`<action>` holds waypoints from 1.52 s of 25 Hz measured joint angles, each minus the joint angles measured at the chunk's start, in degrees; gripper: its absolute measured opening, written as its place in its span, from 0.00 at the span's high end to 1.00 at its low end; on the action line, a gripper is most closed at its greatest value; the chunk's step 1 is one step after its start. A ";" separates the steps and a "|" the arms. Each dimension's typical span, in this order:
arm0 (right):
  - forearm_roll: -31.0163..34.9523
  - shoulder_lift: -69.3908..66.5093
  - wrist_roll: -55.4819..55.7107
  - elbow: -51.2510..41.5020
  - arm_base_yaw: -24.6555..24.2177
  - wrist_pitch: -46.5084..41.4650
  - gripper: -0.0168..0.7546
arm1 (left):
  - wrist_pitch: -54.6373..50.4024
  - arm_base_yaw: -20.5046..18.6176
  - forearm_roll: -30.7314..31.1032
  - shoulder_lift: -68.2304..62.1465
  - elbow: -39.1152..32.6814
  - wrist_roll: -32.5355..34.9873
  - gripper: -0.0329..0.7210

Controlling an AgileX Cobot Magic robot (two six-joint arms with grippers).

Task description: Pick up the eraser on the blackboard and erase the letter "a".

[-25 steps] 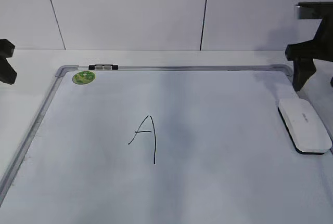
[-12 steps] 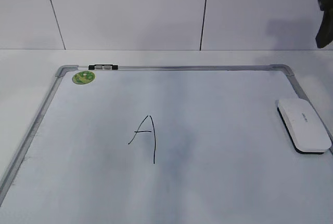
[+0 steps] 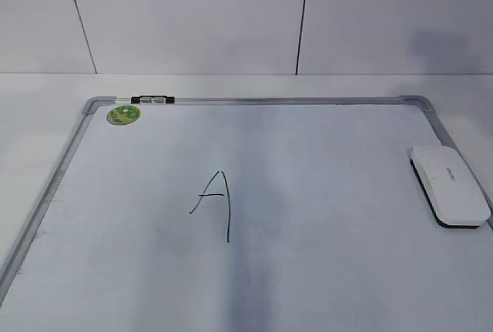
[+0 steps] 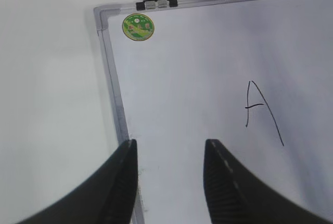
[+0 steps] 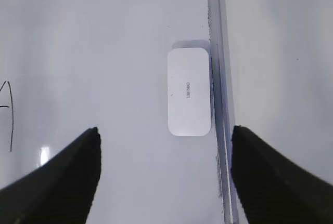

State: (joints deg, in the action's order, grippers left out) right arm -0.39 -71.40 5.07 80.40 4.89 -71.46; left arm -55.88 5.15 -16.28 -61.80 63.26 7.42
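The white eraser (image 3: pixel 450 186) lies flat on the blackboard (image 3: pixel 331 162) against its right frame. In the right wrist view the eraser (image 5: pixel 189 91) sits just ahead of my right gripper (image 5: pixel 165 130), which hovers open and wide above the board (image 5: pixel 104 52) with nothing between its fingers. My left gripper (image 4: pixel 170 143) is open and empty over the board's left frame (image 4: pixel 115 94). No small letter "a" shows in any view. The only writing is a tall angular capital "A" (image 3: pixel 226 209) near the board's middle. Neither gripper appears in the exterior view.
A round green sticker (image 3: pixel 124 114) and a black-and-silver clip (image 3: pixel 152 100) sit at the board's far left corner. The white table (image 3: pixel 46 93) surrounds the board, and a panelled white wall (image 3: pixel 192 16) rises behind it. A grey reflection runs down the board's middle.
One second ago dark arm parts stood at the left and right edges of the exterior view. The right one rose, and now both are gone. The eraser and board have not moved.
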 joint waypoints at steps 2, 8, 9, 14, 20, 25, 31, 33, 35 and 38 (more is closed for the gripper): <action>0.39 3.31 0.00 -1.97 0.00 -0.14 0.21 | -1.23 0.14 0.00 2.23 0.00 0.00 0.53; 2.78 12.70 -0.11 -6.28 0.98 -0.38 0.16 | -4.93 0.18 0.13 10.16 0.00 -0.11 0.52; 2.99 13.97 -0.11 -6.83 1.74 -0.48 0.15 | -5.29 0.27 0.13 11.35 0.00 -0.11 0.52; 1.76 21.22 -0.20 -7.96 5.25 -0.73 0.14 | -7.89 0.39 0.13 18.89 0.00 -0.23 0.52; -0.03 29.53 -0.22 -7.96 7.99 -1.13 0.14 | -10.36 0.73 -0.22 26.68 0.00 -0.23 0.52; -0.37 35.11 -0.22 -10.25 8.63 -1.27 0.17 | -13.28 0.73 -0.22 30.39 0.00 -1.12 0.52; -0.65 40.72 -0.22 -18.38 8.73 -1.50 0.19 | -15.97 2.09 0.19 33.02 0.00 -1.89 0.52; -1.01 42.28 -0.22 -20.21 8.73 -1.54 0.20 | -16.72 2.80 0.82 34.11 0.00 -1.98 0.51; -1.23 43.80 -0.22 -21.92 8.73 -1.54 0.20 | -17.10 3.02 1.28 35.28 0.00 -2.02 0.51; -1.36 45.41 -0.22 -25.11 8.73 -1.64 0.20 | -17.33 3.25 1.55 37.52 -0.73 -2.02 0.51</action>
State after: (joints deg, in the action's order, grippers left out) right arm -1.75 -25.98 4.85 55.29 13.62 -73.10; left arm -73.21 8.40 -14.73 -24.28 62.53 5.40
